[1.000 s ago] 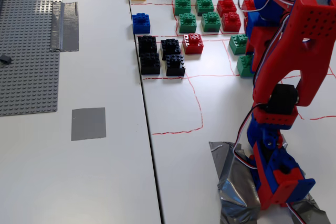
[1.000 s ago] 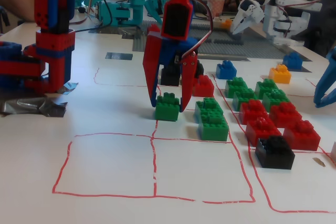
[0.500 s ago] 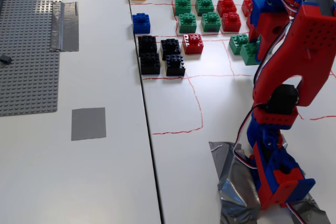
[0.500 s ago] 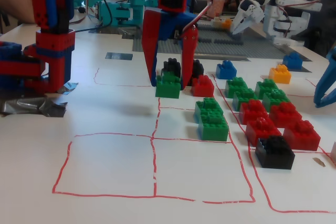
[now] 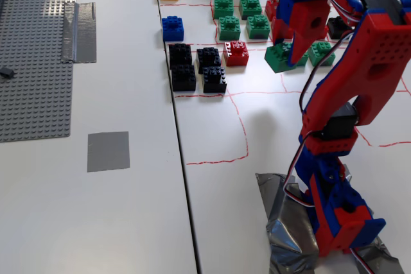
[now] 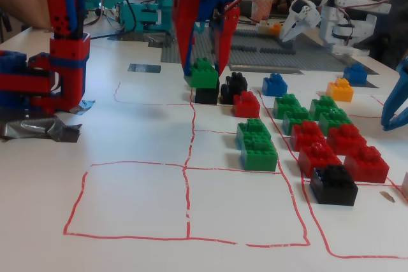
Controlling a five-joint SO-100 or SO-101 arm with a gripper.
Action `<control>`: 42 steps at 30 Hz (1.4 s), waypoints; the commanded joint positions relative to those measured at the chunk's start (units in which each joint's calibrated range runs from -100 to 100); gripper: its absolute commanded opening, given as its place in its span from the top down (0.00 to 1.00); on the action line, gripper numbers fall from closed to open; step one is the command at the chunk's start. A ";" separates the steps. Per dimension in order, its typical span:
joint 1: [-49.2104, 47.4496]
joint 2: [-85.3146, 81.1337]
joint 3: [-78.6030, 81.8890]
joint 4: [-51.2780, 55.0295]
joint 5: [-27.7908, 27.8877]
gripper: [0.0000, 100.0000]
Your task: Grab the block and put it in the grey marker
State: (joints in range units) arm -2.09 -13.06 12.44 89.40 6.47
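The arm (image 5: 359, 75) is built of red and blue plastic links (one red face dotted with small holes), black servos, thin looping cables; its claw (image 6: 203, 71) has red fingers.

one fixed cam looks steeply down from above the jaws, the other sits low, facing them; both share the gripper (image 5: 287, 54) (image 6: 204, 68).

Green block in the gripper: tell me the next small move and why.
Probably carry it, kept lifted, toward the grey marker. The gripper is shut on the green block, which hangs clear above the table, while the marker lies bare, far to the left in this fixed view.
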 commanded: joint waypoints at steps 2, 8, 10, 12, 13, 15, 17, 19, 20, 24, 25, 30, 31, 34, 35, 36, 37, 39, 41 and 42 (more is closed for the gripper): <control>-3.02 -4.93 -7.63 2.24 -0.78 1.00; -8.22 -4.93 -9.99 3.13 -0.93 1.00; -10.08 -4.85 -9.99 3.70 -0.93 1.00; -12.14 -4.76 -9.99 4.19 -1.32 1.00; -13.13 -4.76 -9.99 4.27 -1.47 1.00; -15.19 -4.60 -10.26 4.27 -1.81 1.00; -17.25 -4.43 -10.63 4.19 -2.15 1.00; -19.11 -4.35 -10.99 4.19 -2.54 1.00; -19.90 -4.19 -11.26 4.19 -2.74 1.00; -23.14 -3.69 -11.72 4.19 -3.86 1.00; -24.02 -3.53 -11.81 4.19 -4.30 1.00; -29.71 -2.87 -11.81 4.11 -7.47 1.00; -31.08 -2.70 -11.72 4.11 -8.16 1.00; -35.21 -1.96 -11.63 3.95 -10.40 1.00; -36.38 -1.46 -11.63 3.78 -10.99 1.00; -37.56 -1.05 -11.63 3.54 -11.53 1.00; -38.54 -0.64 -11.63 3.13 -12.01 1.00; -40.41 0.10 -11.63 2.32 -12.80 1.00; -41.78 0.76 -11.63 1.27 -13.58 1.00; -42.37 1.09 -11.63 0.86 -14.02 1.00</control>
State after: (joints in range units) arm -42.92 -10.47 5.36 91.34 -6.76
